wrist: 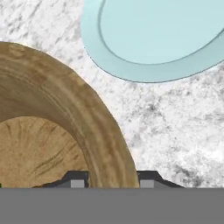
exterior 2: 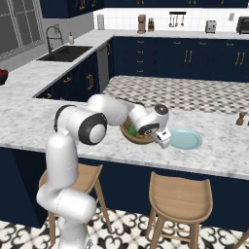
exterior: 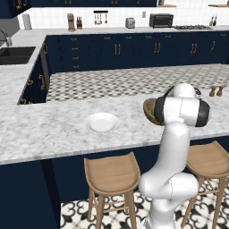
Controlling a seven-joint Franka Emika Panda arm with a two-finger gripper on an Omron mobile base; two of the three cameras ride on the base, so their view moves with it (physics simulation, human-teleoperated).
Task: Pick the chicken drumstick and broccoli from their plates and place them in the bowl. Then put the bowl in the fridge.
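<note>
The wooden bowl (wrist: 65,100) stands on the marble island counter (wrist: 175,131), partly behind my arm in the left base view (exterior: 149,112). My gripper (wrist: 111,180) reaches down over its right side, one fingertip (wrist: 77,179) inside and the other outside the wall, shut on the rim. A bit of green broccoli (exterior 2: 132,129) shows inside the bowl (exterior 2: 127,133) beside my hand (exterior 2: 163,138). The pale blue-green plate (wrist: 162,35) lies bare just past the bowl, to its right (exterior 2: 187,139). The white plate (exterior: 102,121) lies bare to the left. The chicken drumstick is hidden and the fridge is out of view.
Wooden stools (exterior: 112,172) (exterior 2: 179,194) stand under the counter's near edge. Two small brown shakers (exterior: 215,91) stand at the counter's far right. Navy cabinets and a sink (exterior 2: 65,52) line the back and left walls.
</note>
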